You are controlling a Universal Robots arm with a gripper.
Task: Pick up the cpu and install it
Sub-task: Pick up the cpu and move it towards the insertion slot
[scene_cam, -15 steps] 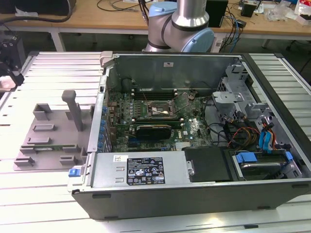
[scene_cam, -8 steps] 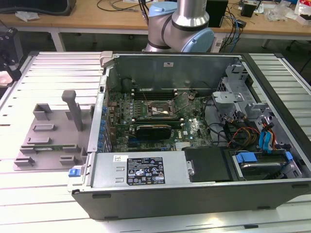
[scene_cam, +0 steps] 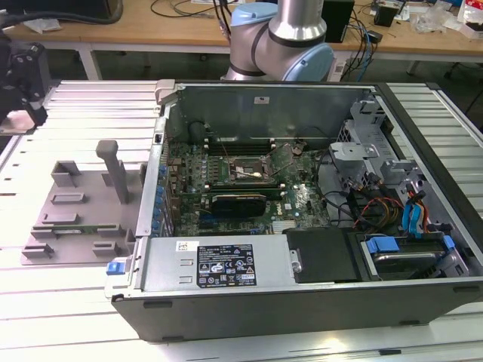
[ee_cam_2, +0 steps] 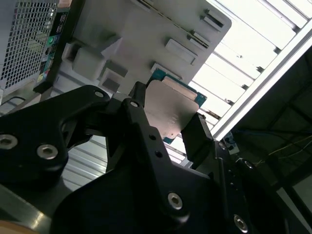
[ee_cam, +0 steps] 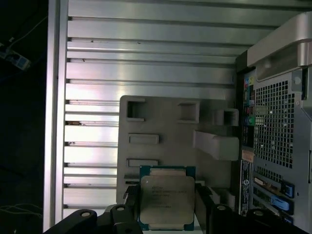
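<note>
1. Facing the open black computer case (scene_cam: 264,313), the exterior view shows its green motherboard (scene_cam: 298,200).
2. Both wrist views show the black end effector (ee_cam: 167,210) pinching the square silver-grey cpu (ee_cam: 167,200), clear of the grey plastic tray (ee_cam: 161,117).

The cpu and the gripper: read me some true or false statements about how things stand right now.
The gripper grips the cpu. True.
The cpu sits in the socket inside the machine. False: it is in the gripper, outside the computer case.
The computer case lies open, its motherboard showing. True.
The grey tray lies at the exterior view's right of the case. False: it lies at the case's left.
</note>
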